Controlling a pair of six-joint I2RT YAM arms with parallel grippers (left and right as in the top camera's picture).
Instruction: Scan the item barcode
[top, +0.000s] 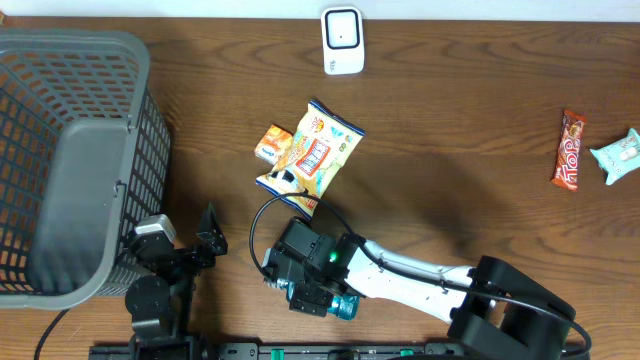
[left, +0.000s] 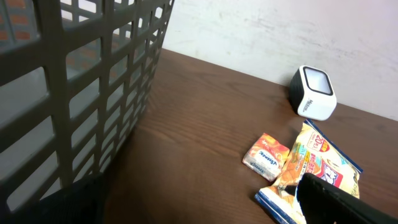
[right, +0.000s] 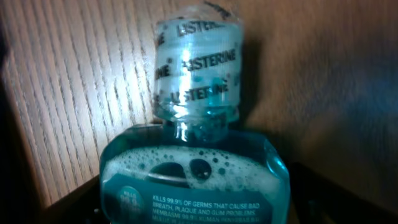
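On the wooden worktop (top: 450, 150) the bottle (right: 196, 180) lay between the right tool's (top: 318, 292) jaws, clamped or not I could not tell, so it needed a square hold on the body before turning its barcode toward the scanner (top: 341, 38); the left tool (top: 207, 237) hung released.

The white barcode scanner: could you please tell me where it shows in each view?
Overhead: scanner at top centre.
Left wrist: scanner right of centre, upper half.
Right wrist: not in it; the mouthwash bottle fills the frame.
Shared landmark: snack bag, close to the scanner in overhead and left wrist.
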